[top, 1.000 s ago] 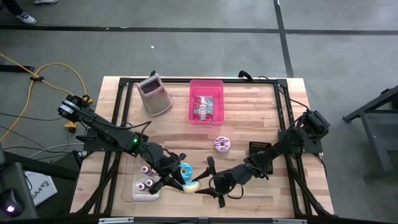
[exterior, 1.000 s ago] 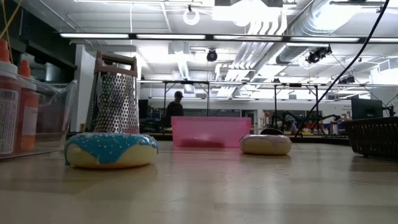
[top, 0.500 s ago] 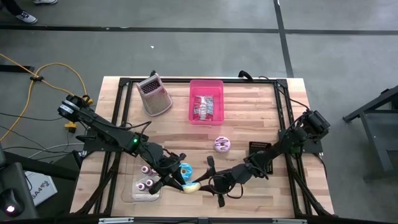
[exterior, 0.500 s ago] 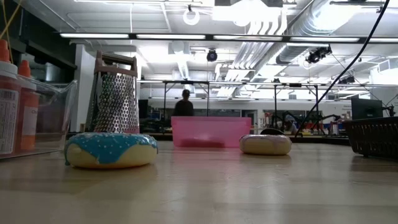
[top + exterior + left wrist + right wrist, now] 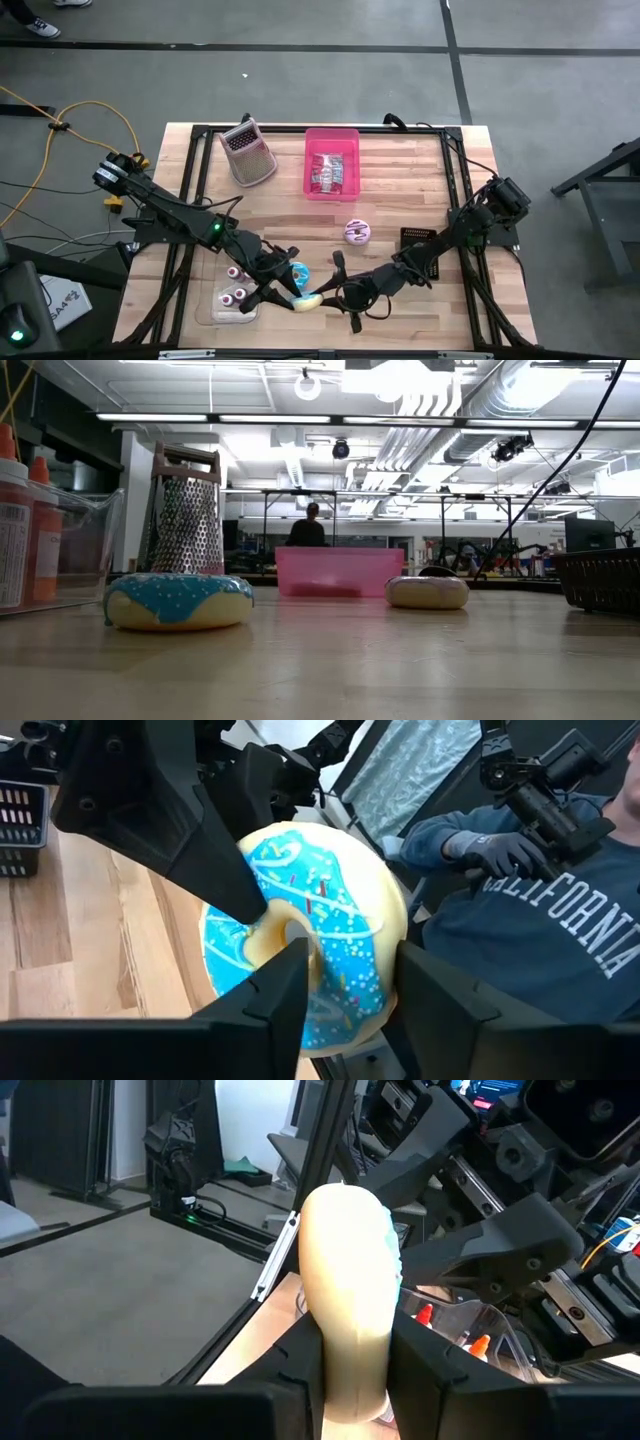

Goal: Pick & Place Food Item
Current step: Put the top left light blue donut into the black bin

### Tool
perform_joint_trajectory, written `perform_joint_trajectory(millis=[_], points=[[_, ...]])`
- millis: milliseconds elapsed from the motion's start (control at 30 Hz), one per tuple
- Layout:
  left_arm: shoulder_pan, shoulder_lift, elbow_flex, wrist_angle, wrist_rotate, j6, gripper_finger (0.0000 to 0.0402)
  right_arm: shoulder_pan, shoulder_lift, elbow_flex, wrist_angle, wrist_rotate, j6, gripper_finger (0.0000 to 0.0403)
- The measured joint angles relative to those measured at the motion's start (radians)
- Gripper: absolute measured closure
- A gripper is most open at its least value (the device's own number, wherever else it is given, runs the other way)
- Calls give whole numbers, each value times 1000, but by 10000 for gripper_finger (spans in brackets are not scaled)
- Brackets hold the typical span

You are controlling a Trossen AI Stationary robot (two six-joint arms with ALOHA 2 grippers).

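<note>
Blue-frosted donut (image 5: 302, 292) is held off the counter (image 5: 400, 200) near its front edge, between both arms. Right pincer (image 5: 355, 1355) is clenched on the donut's rim. Left pincer (image 5: 350, 990) is loosened but its fingers (image 5: 285, 985) sit in the donut's hole and around its rim. Another blue donut (image 5: 178, 602) and a pink donut (image 5: 357, 232) lie on the counter.

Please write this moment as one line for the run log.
item: blue-frosted donut, in the air | right gripper: jaws shut on it | left gripper: at the same donut | stage: likely handover
</note>
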Motion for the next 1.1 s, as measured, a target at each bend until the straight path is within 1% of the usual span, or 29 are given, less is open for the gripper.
perform_joint_trajectory(millis=[100,200,433,633,767,867,1000,1100], points=[[0,0,0,0,-1,0,243,0,0,0,0,0,0,328],[0,0,0,0,-1,0,234,0,0,0,0,0,0,328],[0,0,0,0,-1,-1,232,18,0,0,-23,9,28,328],[0,0,0,0,-1,-4,232,47,0,0,-109,72,85,328],[0,0,0,0,-1,-4,232,77,-7,0,-167,143,106,328],[0,0,0,0,-1,-4,232,107,-39,0,-283,240,147,328],[0,0,0,0,-1,-4,232,142,-110,0,-510,403,290,328],[0,0,0,0,-1,-4,232,155,-162,1,-693,462,442,328]])
